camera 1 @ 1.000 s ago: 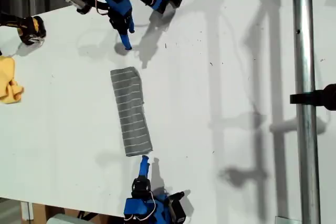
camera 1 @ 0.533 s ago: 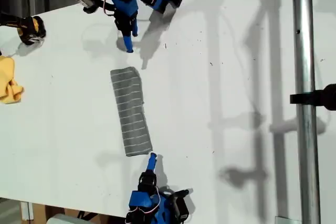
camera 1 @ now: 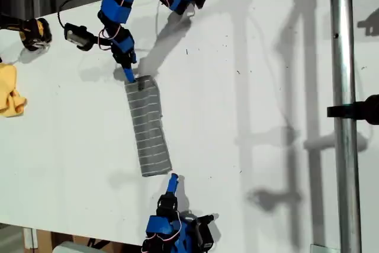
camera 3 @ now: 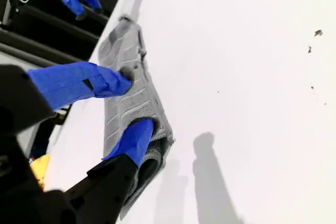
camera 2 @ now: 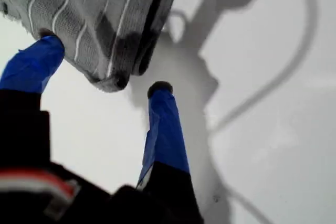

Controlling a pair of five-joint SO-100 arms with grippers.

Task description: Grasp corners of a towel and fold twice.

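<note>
Mid-table in the exterior view lies the grey white-striped woven towel (camera 1: 148,125), folded to a narrow strip. My second gripper (camera 1: 131,79) sits at its far end, jaws narrowly apart with a tip above and below the edge (camera 3: 149,145), not clearly clamped. My first gripper (camera 2: 100,72) is part shut beside the near corner (camera 2: 113,80), empty. Step: 2nd fold, I judge. Next calls for closing on both ends w/o dragging.
</note>
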